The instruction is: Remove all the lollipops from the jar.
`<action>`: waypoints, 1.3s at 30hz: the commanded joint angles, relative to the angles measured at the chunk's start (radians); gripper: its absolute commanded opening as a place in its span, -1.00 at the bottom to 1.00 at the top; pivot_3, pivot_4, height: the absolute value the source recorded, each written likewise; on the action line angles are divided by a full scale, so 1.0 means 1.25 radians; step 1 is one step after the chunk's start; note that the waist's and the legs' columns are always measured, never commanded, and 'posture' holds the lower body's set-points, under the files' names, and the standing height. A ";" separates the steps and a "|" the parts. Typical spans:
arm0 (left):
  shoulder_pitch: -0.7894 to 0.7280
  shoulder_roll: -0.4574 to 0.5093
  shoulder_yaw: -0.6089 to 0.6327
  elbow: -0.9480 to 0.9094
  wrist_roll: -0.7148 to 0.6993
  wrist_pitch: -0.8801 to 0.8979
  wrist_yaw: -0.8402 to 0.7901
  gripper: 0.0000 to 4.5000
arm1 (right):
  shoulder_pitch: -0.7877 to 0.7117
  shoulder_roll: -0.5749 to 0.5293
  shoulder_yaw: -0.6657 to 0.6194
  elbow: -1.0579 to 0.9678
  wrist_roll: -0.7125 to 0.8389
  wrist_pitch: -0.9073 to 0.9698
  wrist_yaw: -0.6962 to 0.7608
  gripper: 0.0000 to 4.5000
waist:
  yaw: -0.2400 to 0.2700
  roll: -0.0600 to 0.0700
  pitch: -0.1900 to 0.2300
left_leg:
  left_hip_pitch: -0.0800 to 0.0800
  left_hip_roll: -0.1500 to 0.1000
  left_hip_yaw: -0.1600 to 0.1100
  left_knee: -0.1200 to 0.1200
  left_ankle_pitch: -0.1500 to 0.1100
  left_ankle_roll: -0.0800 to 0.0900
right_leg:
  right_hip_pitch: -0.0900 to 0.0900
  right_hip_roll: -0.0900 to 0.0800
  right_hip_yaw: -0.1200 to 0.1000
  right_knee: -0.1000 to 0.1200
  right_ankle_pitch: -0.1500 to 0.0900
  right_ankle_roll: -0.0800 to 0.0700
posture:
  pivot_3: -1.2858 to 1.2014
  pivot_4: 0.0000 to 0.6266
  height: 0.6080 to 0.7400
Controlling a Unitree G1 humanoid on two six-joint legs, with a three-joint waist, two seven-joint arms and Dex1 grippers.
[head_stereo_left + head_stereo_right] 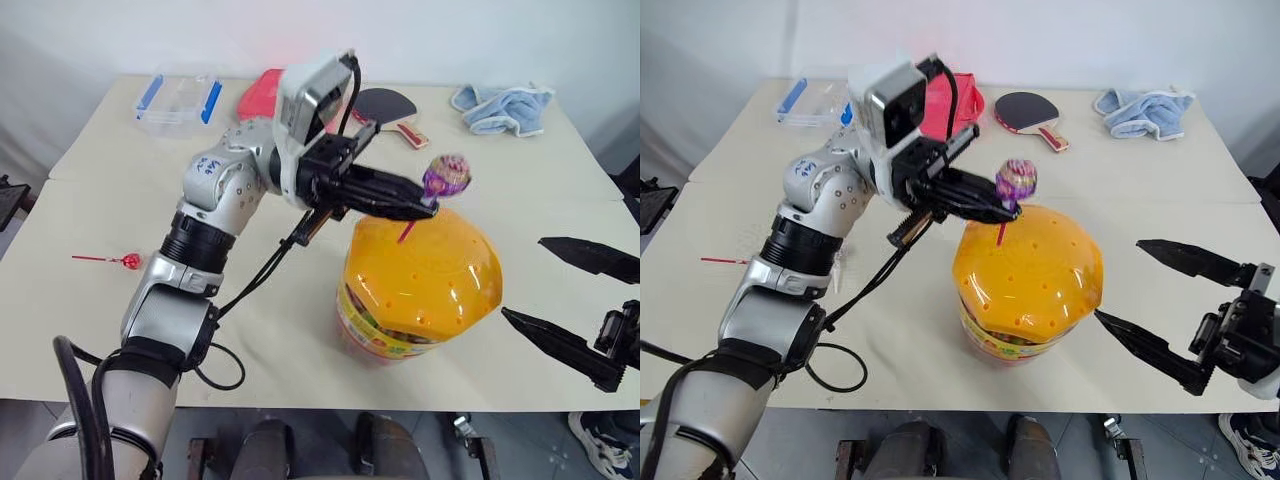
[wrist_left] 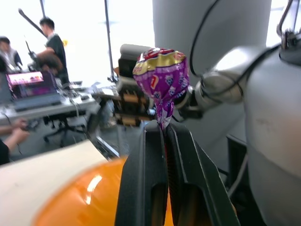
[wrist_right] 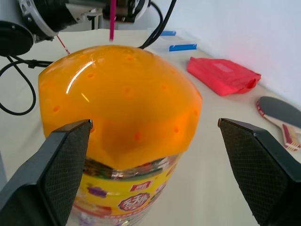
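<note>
While the left gripper (image 1: 425, 203) pinches the purple lollipop (image 1: 446, 176) above the jar (image 1: 420, 285)

The right gripper (image 1: 570, 300) gapes wide beside the jar; a red lollipop (image 1: 129, 261) lies on the counter (image 1: 300, 340).

The left pincer (image 1: 1008, 212) grips a purple lollipop (image 1: 1016, 180) above the jar (image 1: 1025, 290); the right pincer (image 1: 1140, 290) stands spread beside it.
</note>
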 commanded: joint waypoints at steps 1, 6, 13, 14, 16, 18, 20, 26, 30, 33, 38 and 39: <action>-0.073 -0.012 0.074 0.052 -0.018 -0.006 -0.065 -0.99 | -0.015 -0.012 -0.004 0.011 0.001 -0.017 0.001 1.00 | 0.001 0.000 0.000 | 0.000 0.000 0.000 0.000 0.000 0.000 | 0.000 0.000 0.000 0.000 0.000 0.000 | 0.03 -0.52 1.00; -0.152 0.006 0.138 0.150 0.033 -0.038 -0.006 -0.99 | -0.024 -0.013 0.004 0.022 -0.009 -0.020 0.005 1.00 | 0.000 0.000 0.000 | 0.000 0.000 0.000 0.000 0.000 0.001 | 0.000 0.000 0.000 -0.001 0.000 0.000 | 0.03 -0.52 1.00; -0.172 0.104 0.154 0.185 0.148 -0.001 0.102 -0.99 | -0.038 -0.015 0.013 0.038 -0.019 -0.021 0.009 1.00 | -0.001 0.000 0.000 | 0.000 0.000 0.000 -0.001 0.000 0.001 | 0.000 0.000 0.000 -0.001 0.000 0.001 | 0.03 -0.52 1.00; -0.166 0.120 0.155 0.175 0.156 0.015 0.114 -0.99 | -0.041 -0.017 0.016 0.042 -0.021 -0.020 0.010 1.00 | -0.002 0.000 0.000 | -0.001 0.000 0.000 -0.001 0.000 0.001 | 0.000 0.000 0.000 -0.001 0.000 0.001 | 0.03 -0.52 1.00; -0.157 0.144 0.157 0.158 0.173 0.050 0.149 -0.99 | -0.048 -0.019 0.023 0.050 -0.025 -0.020 0.013 1.00 | -0.003 0.000 0.000 | -0.001 0.000 0.000 -0.001 0.000 0.001 | 0.000 0.000 0.000 -0.001 0.000 0.001 | 0.03 -0.52 1.00; -0.148 0.173 0.144 0.138 0.199 0.105 0.191 -0.99 | -0.053 -0.021 0.028 0.055 -0.028 -0.020 0.018 1.00 | -0.002 0.000 0.000 | -0.001 0.000 0.000 -0.001 -0.001 0.001 | 0.000 0.000 0.000 -0.001 0.000 0.001 | 0.03 -0.52 1.00; -0.116 0.259 0.063 0.094 0.281 0.240 0.233 -0.99 | -0.070 -0.028 0.044 0.068 -0.032 -0.020 0.022 1.00 | -0.004 0.000 0.000 | -0.001 0.000 0.000 -0.001 -0.001 0.001 | 0.000 0.000 0.000 -0.001 0.000 0.001 | 0.03 -0.52 1.00; 0.038 0.430 -0.123 -0.081 0.410 0.473 0.272 -0.99 | -0.099 -0.035 0.076 0.090 -0.044 -0.023 0.034 1.00 | -0.018 0.001 0.000 | 0.001 0.000 0.001 -0.002 -0.001 0.001 | -0.001 0.000 0.001 -0.001 0.000 0.001 | 0.03 -0.52 1.00; 0.120 0.474 -0.166 -0.176 0.427 0.591 0.312 -0.99 | -0.122 -0.042 0.098 0.109 -0.050 -0.023 0.046 1.00 | -0.015 0.000 0.001 | -0.002 0.000 0.001 -0.002 -0.001 0.000 | -0.002 0.000 0.001 -0.001 0.000 0.001 | 0.03 -0.52 1.00; 0.176 0.502 -0.201 -0.255 0.428 0.623 0.313 -0.99 | -0.147 -0.050 0.122 0.126 -0.054 -0.020 0.058 1.00 | -0.014 0.000 0.001 | -0.002 0.000 0.000 -0.001 -0.001 0.000 | -0.002 0.000 0.001 -0.001 0.000 0.001 | 0.03 -0.52 1.00; 0.198 0.503 -0.211 -0.278 0.417 0.703 0.342 -0.99 | -0.176 -0.052 0.149 0.135 -0.062 -0.020 0.063 1.00 | -0.015 0.000 0.001 | -0.002 0.000 0.000 0.000 -0.001 0.000 | -0.002 0.000 0.001 0.000 0.000 0.001 | 0.03 -0.52 1.00; 0.203 0.509 -0.218 -0.274 0.423 0.704 0.347 -0.99 | -0.178 -0.052 0.151 0.135 -0.062 -0.019 0.064 1.00 | -0.016 0.000 0.001 | -0.002 0.000 0.000 0.000 -0.001 0.000 | -0.002 0.000 0.001 0.000 0.000 0.001 | 0.03 -0.52 1.00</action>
